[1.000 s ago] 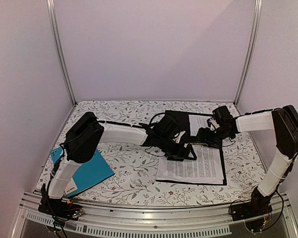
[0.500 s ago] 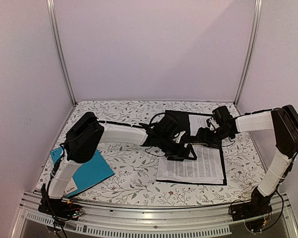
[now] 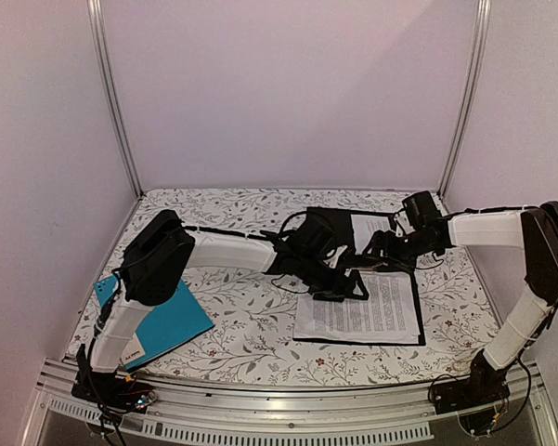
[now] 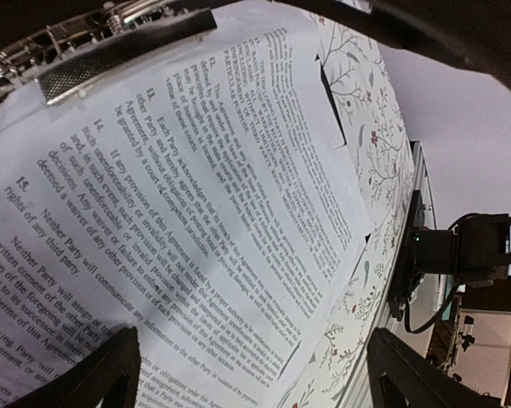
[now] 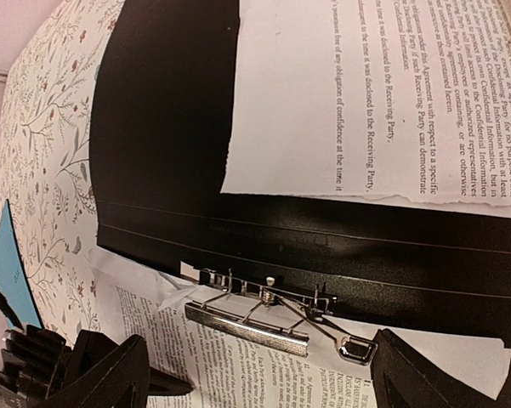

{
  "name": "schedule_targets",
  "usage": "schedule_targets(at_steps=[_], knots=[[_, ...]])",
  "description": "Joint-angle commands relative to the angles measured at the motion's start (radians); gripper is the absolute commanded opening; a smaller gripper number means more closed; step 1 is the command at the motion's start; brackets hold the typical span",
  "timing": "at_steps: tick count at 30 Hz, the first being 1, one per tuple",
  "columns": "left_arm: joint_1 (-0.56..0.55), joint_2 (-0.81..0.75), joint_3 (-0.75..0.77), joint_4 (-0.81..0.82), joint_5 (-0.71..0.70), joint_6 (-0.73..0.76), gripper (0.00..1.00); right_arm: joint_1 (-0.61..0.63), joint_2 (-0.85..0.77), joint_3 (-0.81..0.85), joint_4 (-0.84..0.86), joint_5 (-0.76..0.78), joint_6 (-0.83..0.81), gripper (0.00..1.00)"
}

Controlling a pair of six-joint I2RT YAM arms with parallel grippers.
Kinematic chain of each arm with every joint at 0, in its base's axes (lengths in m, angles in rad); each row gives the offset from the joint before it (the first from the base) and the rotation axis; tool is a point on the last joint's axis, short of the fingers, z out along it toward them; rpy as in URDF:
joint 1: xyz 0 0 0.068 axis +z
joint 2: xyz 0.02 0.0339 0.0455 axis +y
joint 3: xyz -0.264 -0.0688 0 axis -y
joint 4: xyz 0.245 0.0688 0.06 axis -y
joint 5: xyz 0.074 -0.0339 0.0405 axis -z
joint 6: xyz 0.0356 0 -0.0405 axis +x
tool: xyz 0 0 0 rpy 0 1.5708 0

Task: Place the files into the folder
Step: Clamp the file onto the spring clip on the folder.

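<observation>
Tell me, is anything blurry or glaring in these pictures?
Top view: soft, even light, print on the files too small to read. Left wrist view: print crisp but tilted, the left hand a dark silhouette. Right wrist view: the silver clip glints, the black folder shows a faint sheen.

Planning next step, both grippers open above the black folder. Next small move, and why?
Probably lower the right gripper onto the silver metal clip at the printed stack, to work the clip.
</observation>
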Motion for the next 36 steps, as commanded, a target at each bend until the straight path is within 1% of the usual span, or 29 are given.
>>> schedule_targets(at_steps=[1, 14, 28, 36], knots=[[0.0, 0.023, -0.037, -0.078, -0.031, -0.004, 0.93, 0.0, -0.044, 0.024, -0.003, -0.026, 0.005, 0.89], [0.007, 0.016, -0.045, -0.076, -0.031, -0.004, 0.93, 0.06, -0.065, 0.057, -0.002, -0.026, 0.012, 0.89], [0.015, 0.006, -0.058, -0.064, -0.024, -0.007, 0.93, 0.115, -0.003, 0.085, 0.034, -0.041, 0.033, 0.89], [0.021, 0.002, -0.063, -0.057, -0.022, -0.01, 0.93, 0.117, -0.049, 0.038, 0.02, -0.014, 0.033, 0.89]])
